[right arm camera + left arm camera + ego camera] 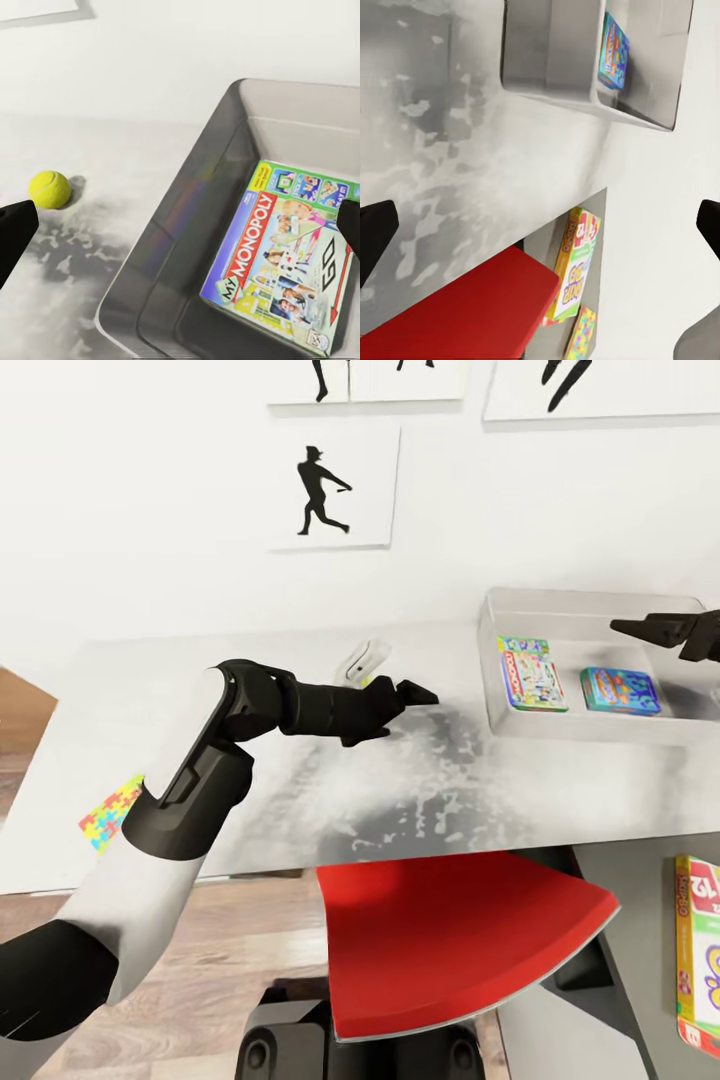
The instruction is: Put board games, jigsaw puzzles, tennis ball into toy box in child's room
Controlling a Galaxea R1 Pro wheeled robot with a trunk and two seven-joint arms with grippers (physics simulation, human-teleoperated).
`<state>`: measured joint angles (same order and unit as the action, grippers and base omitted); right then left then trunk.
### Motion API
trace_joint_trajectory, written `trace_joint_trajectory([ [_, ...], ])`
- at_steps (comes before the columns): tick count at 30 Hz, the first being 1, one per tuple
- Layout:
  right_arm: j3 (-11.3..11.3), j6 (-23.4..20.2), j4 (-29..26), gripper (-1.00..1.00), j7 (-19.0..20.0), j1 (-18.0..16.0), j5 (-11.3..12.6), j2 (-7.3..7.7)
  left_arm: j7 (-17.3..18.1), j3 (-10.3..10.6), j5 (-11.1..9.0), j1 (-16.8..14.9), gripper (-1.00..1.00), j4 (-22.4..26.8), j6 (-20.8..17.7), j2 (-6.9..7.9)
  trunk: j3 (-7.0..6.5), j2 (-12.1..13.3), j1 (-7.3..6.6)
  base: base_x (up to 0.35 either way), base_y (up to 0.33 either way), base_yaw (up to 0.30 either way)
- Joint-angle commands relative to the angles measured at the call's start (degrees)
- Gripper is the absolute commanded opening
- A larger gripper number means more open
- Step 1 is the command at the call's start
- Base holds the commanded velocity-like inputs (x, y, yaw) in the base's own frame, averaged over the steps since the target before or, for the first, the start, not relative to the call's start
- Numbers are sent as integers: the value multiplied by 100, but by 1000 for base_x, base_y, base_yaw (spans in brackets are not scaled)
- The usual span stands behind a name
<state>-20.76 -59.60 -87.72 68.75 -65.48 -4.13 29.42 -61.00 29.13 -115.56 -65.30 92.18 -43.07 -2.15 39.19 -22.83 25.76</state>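
White wall w/ silhouette prints behind light-grey desk point(300, 800). Left arm bent at elbow, reaching fwd, its gripper point(405, 695) spread open, empty, above desk w/ small yellow-green tennis ball point(49, 189). Right gripper point(655, 630) open over shallow grey toy box point(490, 660) holding green Monopoly box point(531, 673) & blue game box point(620, 691).

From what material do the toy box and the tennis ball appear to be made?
The toy box looks like smooth grey plastic with a slight sheen on its sloping wall, possibly metal. The tennis ball looks matte, probably felt; its surface is too small to confirm.
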Motion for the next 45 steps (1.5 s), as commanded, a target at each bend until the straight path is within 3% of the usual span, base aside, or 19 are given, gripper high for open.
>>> trace_joint_trajectory([
  [1,-5,-40,-6,100,37,3,-42,-3,-54,-10,-44,-4,100,2,-14,13,-2,-9,3,-97,125,0],
  [12,0,-40,-15,100,-10,178,-50,-18,-32,-38,-45,-1,100,2,-17,122,-105,-9,3,-146,228,0],
  [35,2,-40,-17,100,-19,239,-49,-22,-26,-77,-45,-42,100,2,-25,152,-320,-9,3,-138,291,0],
  [45,6,-40,-32,100,-15,348,-28,-80,-26,-77,-45,-22,100,-2,-49,190,-412,-9,3,-40,153,2],
])
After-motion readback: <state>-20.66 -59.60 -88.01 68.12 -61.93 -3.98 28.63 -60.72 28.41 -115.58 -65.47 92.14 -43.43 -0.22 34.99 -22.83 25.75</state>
